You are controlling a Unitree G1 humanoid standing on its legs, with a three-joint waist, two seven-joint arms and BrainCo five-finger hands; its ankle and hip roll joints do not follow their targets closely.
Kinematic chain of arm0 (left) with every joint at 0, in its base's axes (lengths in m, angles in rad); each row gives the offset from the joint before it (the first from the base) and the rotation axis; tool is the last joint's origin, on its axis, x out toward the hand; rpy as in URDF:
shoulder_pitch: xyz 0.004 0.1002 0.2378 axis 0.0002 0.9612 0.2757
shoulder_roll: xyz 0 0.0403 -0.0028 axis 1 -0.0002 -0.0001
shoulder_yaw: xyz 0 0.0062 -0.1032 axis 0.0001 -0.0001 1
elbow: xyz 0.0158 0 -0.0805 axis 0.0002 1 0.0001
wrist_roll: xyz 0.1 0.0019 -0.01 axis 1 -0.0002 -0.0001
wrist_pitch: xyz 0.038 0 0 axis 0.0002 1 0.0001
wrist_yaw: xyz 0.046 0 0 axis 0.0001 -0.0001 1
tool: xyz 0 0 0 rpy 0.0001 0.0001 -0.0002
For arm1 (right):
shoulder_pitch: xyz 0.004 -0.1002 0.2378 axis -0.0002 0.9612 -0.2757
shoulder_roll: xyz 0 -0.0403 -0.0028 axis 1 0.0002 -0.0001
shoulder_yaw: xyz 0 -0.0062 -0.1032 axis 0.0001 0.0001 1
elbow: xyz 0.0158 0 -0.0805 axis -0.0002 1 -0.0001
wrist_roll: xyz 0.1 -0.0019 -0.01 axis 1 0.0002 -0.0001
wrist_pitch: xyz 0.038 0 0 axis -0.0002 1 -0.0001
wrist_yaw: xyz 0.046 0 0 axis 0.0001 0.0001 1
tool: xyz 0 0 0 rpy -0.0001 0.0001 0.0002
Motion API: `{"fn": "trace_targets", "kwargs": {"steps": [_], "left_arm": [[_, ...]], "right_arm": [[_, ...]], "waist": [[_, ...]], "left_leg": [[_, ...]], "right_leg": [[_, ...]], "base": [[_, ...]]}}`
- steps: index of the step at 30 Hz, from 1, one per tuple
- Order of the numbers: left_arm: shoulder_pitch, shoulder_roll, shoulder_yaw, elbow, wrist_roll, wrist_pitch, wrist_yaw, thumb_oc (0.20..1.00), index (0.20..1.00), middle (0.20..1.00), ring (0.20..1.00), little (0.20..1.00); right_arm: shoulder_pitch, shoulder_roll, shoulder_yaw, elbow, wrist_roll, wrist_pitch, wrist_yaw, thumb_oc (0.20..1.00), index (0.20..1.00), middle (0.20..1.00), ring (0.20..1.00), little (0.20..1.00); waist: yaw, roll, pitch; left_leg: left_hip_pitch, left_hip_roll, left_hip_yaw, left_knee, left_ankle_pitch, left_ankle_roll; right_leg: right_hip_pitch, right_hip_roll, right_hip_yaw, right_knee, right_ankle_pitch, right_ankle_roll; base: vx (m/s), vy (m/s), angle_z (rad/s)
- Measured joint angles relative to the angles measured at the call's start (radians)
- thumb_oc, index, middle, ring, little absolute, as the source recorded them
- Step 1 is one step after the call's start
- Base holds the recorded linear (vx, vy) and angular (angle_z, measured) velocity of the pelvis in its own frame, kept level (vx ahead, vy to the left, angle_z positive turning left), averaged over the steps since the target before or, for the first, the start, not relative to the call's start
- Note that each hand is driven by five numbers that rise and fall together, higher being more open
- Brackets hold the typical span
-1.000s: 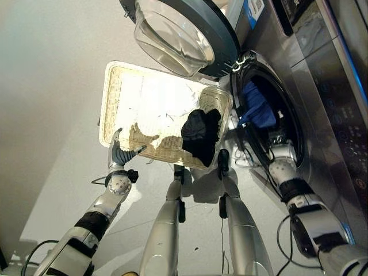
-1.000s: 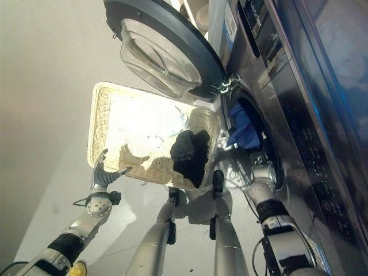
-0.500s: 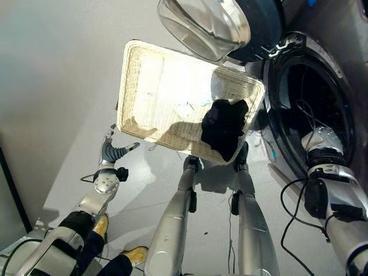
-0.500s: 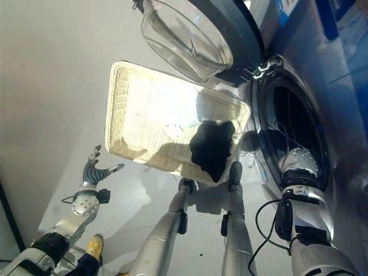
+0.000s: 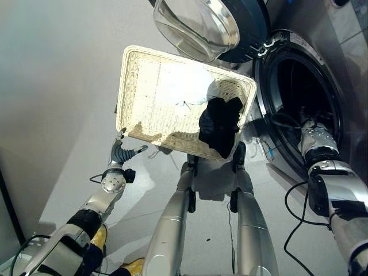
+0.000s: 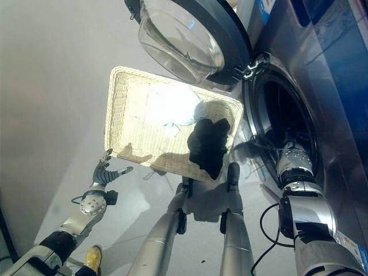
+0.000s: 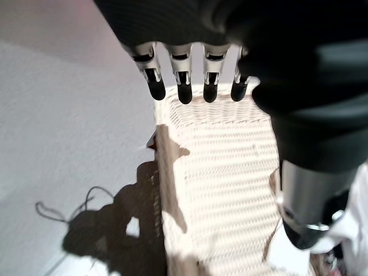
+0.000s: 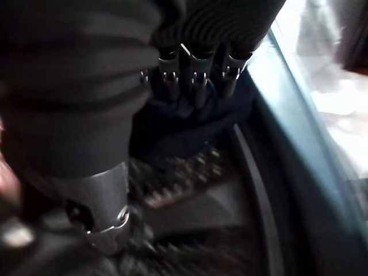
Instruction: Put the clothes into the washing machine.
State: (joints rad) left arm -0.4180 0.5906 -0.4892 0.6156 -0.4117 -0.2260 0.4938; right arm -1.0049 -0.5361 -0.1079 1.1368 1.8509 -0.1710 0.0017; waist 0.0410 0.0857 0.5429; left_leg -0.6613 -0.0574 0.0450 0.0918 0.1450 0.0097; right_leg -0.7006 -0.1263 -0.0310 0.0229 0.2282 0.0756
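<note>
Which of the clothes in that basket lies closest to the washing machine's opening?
The black garment, bunched in the wicker basket's corner beside the drum opening. The white garment lies farther in, toward the basket's middle.

The left hand (image 5: 121, 153) is held out ahead on a nearly straight arm, fingers (image 7: 183, 86) loosely spread and holding nothing; the right hand (image 8: 192, 77) reaches forward, its fingers spread over dark blue cloth (image 8: 184, 123).

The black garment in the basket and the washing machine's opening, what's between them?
In the left eye view, just the wicker basket's right rim separates the black garment from the drum opening; no other clothing lies there.
</note>
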Motion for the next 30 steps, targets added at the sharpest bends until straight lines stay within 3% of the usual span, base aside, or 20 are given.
{"fn": "trace_targets", "kwargs": {"steps": [6, 9, 13, 17, 23, 30], "left_arm": [[0.056, -0.124, 0.076, 0.026, -0.088, -0.041, 0.000, 1.000, 1.000, 1.000, 1.000, 1.000], [0.132, -0.229, 0.161, 0.079, -0.157, -0.105, -0.001, 1.000, 1.000, 1.000, 1.000, 1.000], [0.184, -0.292, 0.240, 0.118, -0.255, -0.165, -0.034, 1.000, 1.000, 1.000, 1.000, 1.000], [0.223, -0.310, 0.265, 0.153, -0.292, -0.207, -0.071, 1.000, 1.000, 1.000, 1.000, 1.000], [0.232, -0.363, 0.273, 0.210, -0.313, -0.214, -0.099, 1.000, 1.000, 1.000, 1.000, 1.000], [0.232, -0.398, 0.224, 0.209, -0.313, -0.228, -0.100, 1.000, 1.000, 1.000, 1.000, 1.000]], "right_arm": [[0.118, 0.016, 0.070, -0.192, -0.370, -0.109, 0.024, 1.000, 1.000, 1.000, 1.000, 1.000], [0.232, 0.062, 0.075, -0.393, -0.515, -0.195, -0.012, 1.000, 1.000, 1.000, 1.000, 1.000], [0.360, 0.148, 0.091, -0.529, -0.707, -0.239, -0.101, 1.000, 1.000, 1.000, 1.000, 1.000], [0.453, 0.222, 0.126, -0.530, -0.762, -0.240, -0.147, 1.000, 1.000, 1.000, 1.000, 1.000], [0.540, 0.306, 0.188, -0.518, -0.770, -0.251, -0.184, 1.000, 1.000, 1.000, 1.000, 1.000], [0.555, 0.353, 0.293, -0.588, -0.816, -0.301, -0.214, 1.000, 1.000, 1.000, 1.000, 1.000]], "waist": [[0.001, 0.000, 0.000], [-0.001, 0.000, 0.000], [-0.005, 0.000, 0.000], [-0.025, -0.001, 0.000], [-0.056, -0.002, 0.000], [-0.055, -0.002, 0.000]], "left_leg": [[-0.044, 0.001, -0.019, 0.003, -0.001, -0.015], [-0.045, 0.010, -0.022, 0.002, -0.005, -0.020], [-0.044, 0.020, -0.025, -0.003, -0.010, -0.024], [-0.043, 0.021, -0.030, -0.006, -0.011, -0.027], [-0.039, 0.019, -0.036, -0.006, -0.005, -0.029], [-0.037, 0.019, -0.042, -0.010, -0.003, -0.029]], "right_leg": [[-0.039, 0.013, -0.007, 0.012, 0.010, -0.017], [-0.040, 0.023, -0.009, 0.012, 0.008, -0.029], [-0.039, 0.031, -0.014, 0.013, 0.000, -0.037], [-0.039, 0.032, -0.015, 0.018, -0.010, -0.031], [-0.039, 0.031, -0.017, 0.029, -0.017, -0.031], [-0.039, 0.031, -0.019, 0.031, -0.017, -0.031]], "base": [[-0.04, 0.031, 0.07], [-0.04, 0.028, 0.00], [-0.04, 0.038, -0.01], [-0.05, 0.035, 0.03], [-0.04, 0.031, 0.02], [-0.04, 0.041, 0.01]]}}
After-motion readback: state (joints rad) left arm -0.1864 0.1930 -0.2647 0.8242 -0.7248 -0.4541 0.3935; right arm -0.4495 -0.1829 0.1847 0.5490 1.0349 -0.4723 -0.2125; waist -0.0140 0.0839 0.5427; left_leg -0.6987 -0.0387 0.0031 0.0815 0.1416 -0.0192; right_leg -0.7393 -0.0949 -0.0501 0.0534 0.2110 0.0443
